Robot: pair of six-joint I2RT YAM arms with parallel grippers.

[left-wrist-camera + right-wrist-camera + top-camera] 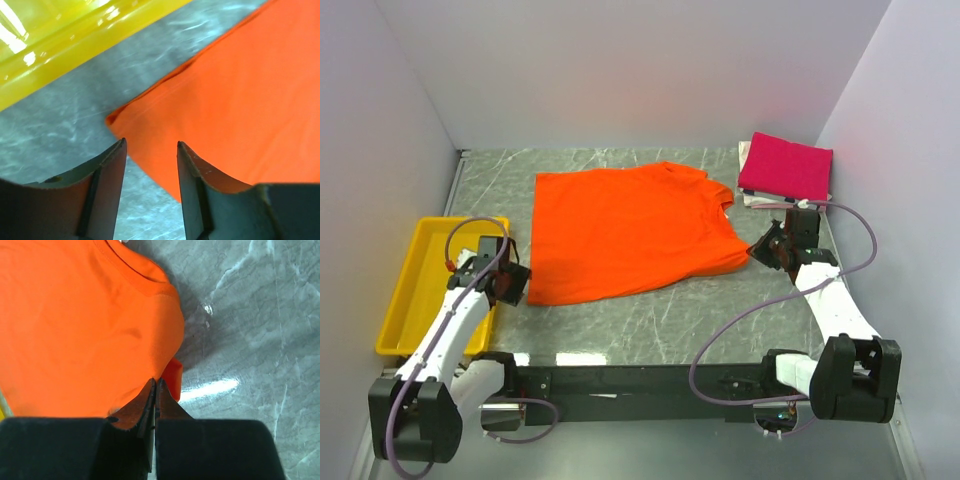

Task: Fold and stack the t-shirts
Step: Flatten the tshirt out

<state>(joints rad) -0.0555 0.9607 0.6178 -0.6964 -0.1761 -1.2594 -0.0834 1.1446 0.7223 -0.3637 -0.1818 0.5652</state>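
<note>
I see only a narrow strip of bare table (65,125) on my left, between the wall of the yellow tray (75,40) and a corner of the orange t-shirt (240,100) — tight. Along the shirt's near hem the marble lies open; far right, the folded magenta t-shirt (785,165) and side wall (895,120) crowd the corner.

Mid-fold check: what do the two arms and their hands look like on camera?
Both match: the left arm and right arm have white link shells and bulky black joint housings near the bases. A thin purple cable loops along each. The left hand and right hand are black, each with two dark fingers tapering to narrow tips. No readable markings.
</note>
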